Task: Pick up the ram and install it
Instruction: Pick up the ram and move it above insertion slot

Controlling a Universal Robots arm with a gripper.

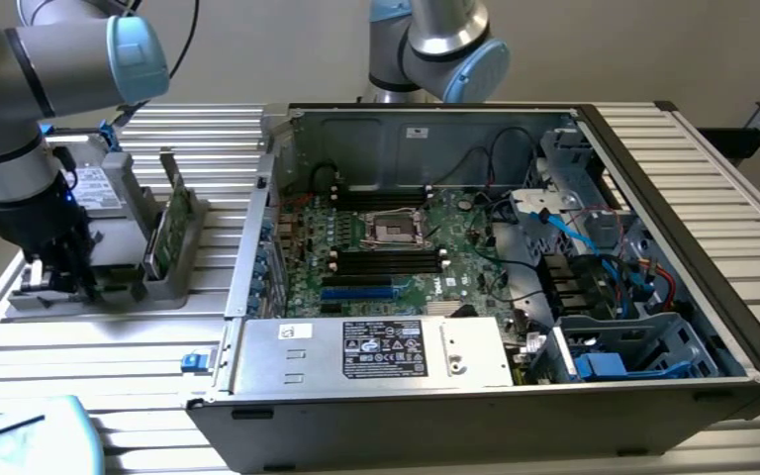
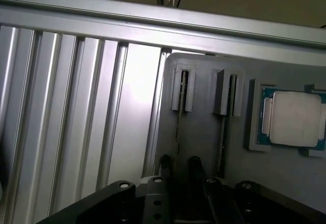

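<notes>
Where the grey holder [image 1: 162,287] sits at the exterior view's left, the pincer [image 2: 179,163] hovers over its slots, fingers apart.

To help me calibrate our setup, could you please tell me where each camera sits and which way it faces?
Exterior view: sits off the arm, raised, looking down on the open computer case, its motherboard and the grey parts holder at the exterior view's left; the arm and gripper show over that holder.
Wrist view: sits on the wrist, looking down past the gripper onto the grey parts holder, its slots and a processor chip.
Shared: the gripper, the grey parts holder and the slatted table.
</notes>
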